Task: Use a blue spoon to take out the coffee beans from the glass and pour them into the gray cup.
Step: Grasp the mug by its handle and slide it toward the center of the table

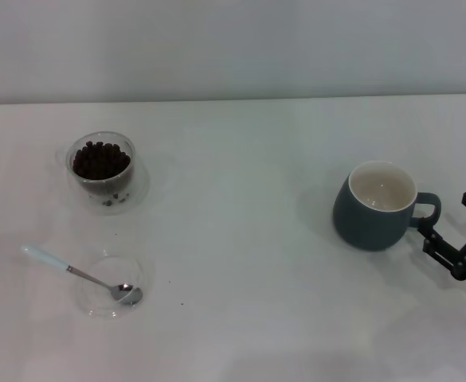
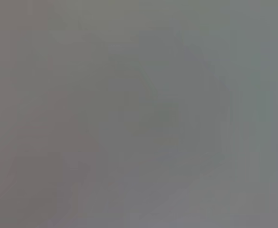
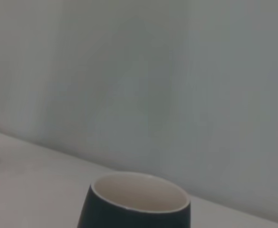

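On your worktop (image 1: 240, 199), start at the far left, about nine o'clock: the blue spoon (image 1: 77, 274) lies with its pale handle pointing toward ten o'clock and its metal bowl resting in a shallow clear dish (image 1: 113, 296). It looks light, stiff and slick, and it sits low, so I judge the raised handle the best place to take hold. Just beyond it, toward ten o'clock, stands the glass (image 1: 105, 171), heaped with coffee beans (image 1: 100, 160); treat it as fragile and easy to tip, and expect the beans to roll off the spoon if you tilt it. A few stray beans lie on the worktop near both.

The left gripper does not appear in any view, and its wrist camera shows only a blank grey field, so you cannot tell the state of its fingers.

Over at three o'clock sits the gray cup (image 1: 374, 207), upright and empty, its loop handle facing right. The right gripper (image 1: 448, 239) is just beside that handle, fingers spread apart and holding nothing, well apart from the spoon.
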Available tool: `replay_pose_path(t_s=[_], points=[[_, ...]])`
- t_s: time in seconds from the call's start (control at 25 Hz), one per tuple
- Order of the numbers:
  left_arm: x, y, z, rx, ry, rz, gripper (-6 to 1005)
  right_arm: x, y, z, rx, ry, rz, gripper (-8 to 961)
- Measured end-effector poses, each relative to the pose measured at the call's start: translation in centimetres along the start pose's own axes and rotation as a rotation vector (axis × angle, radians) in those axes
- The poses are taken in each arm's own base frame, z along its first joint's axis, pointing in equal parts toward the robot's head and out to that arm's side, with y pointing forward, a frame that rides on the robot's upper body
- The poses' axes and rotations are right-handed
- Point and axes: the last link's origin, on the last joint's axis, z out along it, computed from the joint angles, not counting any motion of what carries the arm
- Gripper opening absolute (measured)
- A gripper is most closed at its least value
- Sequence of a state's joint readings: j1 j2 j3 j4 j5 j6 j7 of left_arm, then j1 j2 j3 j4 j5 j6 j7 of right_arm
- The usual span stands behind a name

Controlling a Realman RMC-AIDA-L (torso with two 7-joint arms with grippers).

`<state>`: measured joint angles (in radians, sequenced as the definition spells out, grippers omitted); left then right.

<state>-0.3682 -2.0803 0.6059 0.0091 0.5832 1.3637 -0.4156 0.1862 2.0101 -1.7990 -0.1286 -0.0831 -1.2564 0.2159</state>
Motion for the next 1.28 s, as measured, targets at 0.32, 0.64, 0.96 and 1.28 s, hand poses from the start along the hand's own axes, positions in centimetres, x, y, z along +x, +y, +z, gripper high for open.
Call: replay_pose_path(t_s=[0.32, 0.64, 0.96, 1.28], points=[[-0.2, -0.2, -0.3, 0.008, -0.012, 0.0, 861, 0.2, -0.1, 1.3, 0.003, 0.045, -0.006, 836], [-0.1, -0.4, -0.4, 0.011, -0.01, 0.005, 862, 0.2, -0.6, 2.4, 0.02, 0.071, -0.011, 818], [0.1, -0.5, -0.1, 0.007, -0.002, 0.012, 861, -0.1, -0.7, 3.3, 0.019, 0.076, -0.018, 764], [0.2, -0.4, 0.1, 0.002, 0.003, 0.036, 862, -0.3, -0.8, 4.2, 0.015, 0.084, -0.026, 687]])
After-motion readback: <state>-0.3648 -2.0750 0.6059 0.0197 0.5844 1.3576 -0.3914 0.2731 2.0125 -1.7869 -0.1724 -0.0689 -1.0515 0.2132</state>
